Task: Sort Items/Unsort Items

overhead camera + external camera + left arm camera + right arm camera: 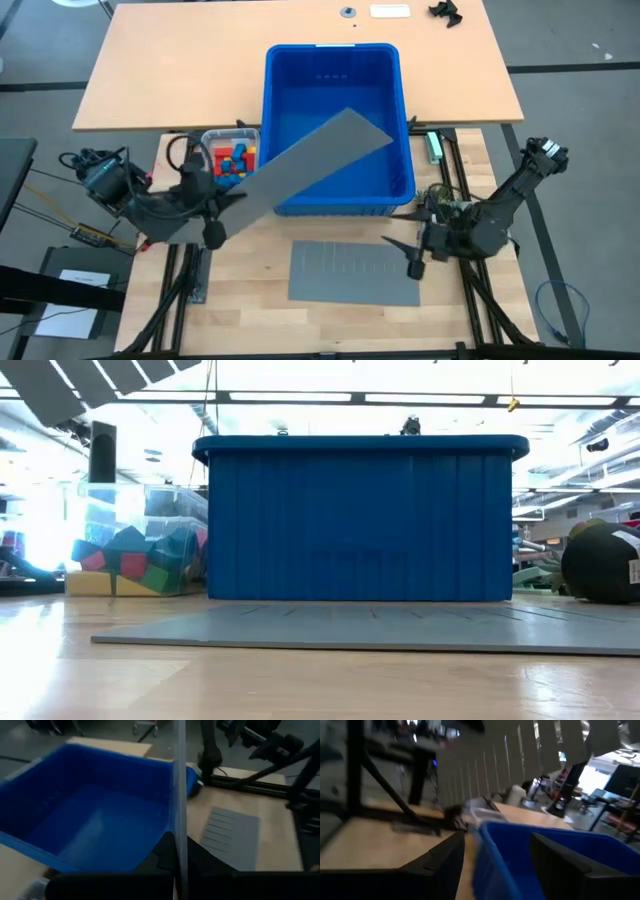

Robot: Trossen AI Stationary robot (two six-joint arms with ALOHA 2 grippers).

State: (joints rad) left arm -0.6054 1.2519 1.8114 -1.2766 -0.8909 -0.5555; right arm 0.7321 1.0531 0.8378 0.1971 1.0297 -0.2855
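- The left gripper (pixel 222 203) sits at the near left of the large blue plastic bin (pixel 385 75), its jaws clamped on one end of a long grey slotted divider sheet (pixel 310 165).
- That grey sheet runs slantwise from the left gripper up and over the bin's near rim, its far end hanging above the right part of the bin's inside.
- In the left wrist view the held sheet (pixel 178 795) shows edge-on as a thin upright strip between the dark fingers (pixel 205 865), with the blue bin (pixel 95 815) behind it.
- The right gripper (pixel 405 238) is just off the bin's near right corner, above the bench; its jaws stand apart and hold nothing.
- A second grey slotted divider sheet (pixel 355 272) lies flat on the pale wooden bench (pixel 250 320), near of the bin and between the two arms; in the low view it lies in front of the bin's wall (pixel 360 520).
- The small toy blocks in red, yellow, green and blue (pixel 234 160) lie heaped in a clear plastic box (pixel 213 137) that stands just beside the bin's left wall, partly under the raised sheet.
- From the low view the same blocks (pixel 135 560) show at the bin's left.
- The inside of the blue bin shows no blocks.
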